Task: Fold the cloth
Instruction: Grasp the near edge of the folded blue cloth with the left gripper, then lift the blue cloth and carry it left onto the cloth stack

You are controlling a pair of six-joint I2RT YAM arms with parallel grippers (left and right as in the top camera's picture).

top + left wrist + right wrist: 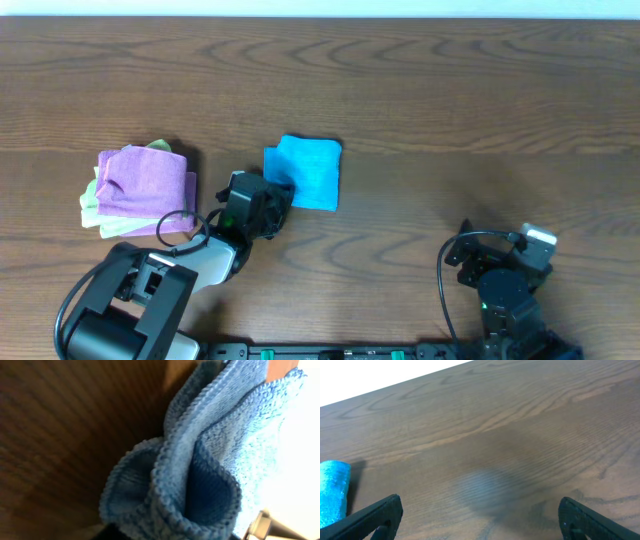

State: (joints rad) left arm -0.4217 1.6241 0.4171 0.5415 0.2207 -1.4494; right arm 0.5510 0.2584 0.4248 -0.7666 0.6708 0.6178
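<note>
A blue cloth [310, 170] lies folded on the wooden table, just left of centre. My left gripper [272, 202] sits at its front left corner and is closing on the cloth. The left wrist view shows the blue cloth [210, 460] bunched in thick folds right at the jaws. My right gripper [500, 262] is open and empty at the front right, well away from the cloth. In the right wrist view its two dark fingers frame bare table [480, 520], and the blue cloth [332, 490] shows at the far left edge.
A stack of folded cloths, purple [145, 180] on top of light green [92, 205], lies on the left of the table, close to my left arm. The wooden table [450, 90] spreads to the back and right.
</note>
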